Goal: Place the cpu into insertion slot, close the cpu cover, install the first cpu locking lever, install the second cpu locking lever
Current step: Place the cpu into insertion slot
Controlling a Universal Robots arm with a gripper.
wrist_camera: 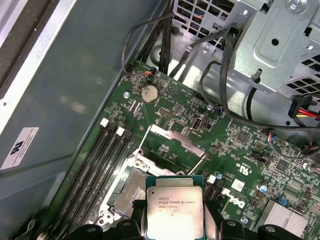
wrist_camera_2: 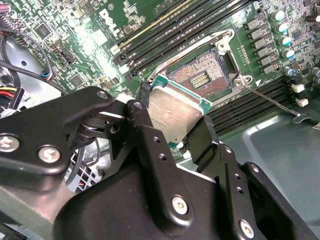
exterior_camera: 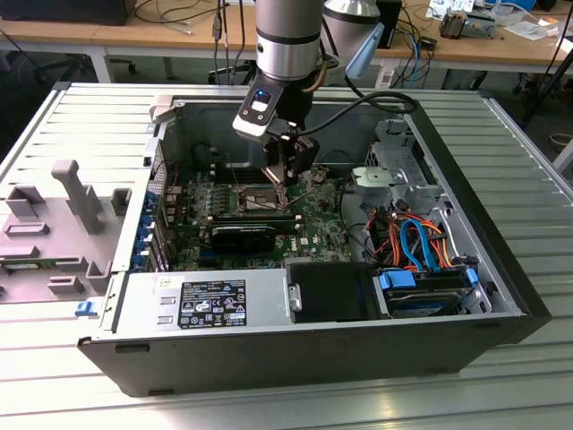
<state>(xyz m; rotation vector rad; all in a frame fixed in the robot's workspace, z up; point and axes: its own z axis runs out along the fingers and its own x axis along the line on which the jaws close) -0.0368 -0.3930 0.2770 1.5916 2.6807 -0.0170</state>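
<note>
While the black end effector (wrist_camera_2: 172,117) is clamped on two opposite edges of the small flat square silver-grey cpu (wrist_camera_2: 177,107), the chip hangs just above the open insertion slot (wrist_camera_2: 202,75) in the green motherboard (exterior_camera: 313,235), not seated in it. At one edge of that slot the thin square silver metal cpu cover (wrist_camera: 170,136) stands raised. A thin wire locking lever (wrist_camera_2: 270,100) juts out beside the slot, unlatched. Around the slot lies the open dark grey computer case (exterior_camera: 358,358), resting on a ribbed metal worktop (exterior_camera: 269,408).

A ribbed grey metal table (exterior_camera: 501,394) stands before long wooden desks (exterior_camera: 116,36) strewn with cables (exterior_camera: 179,13).
</note>
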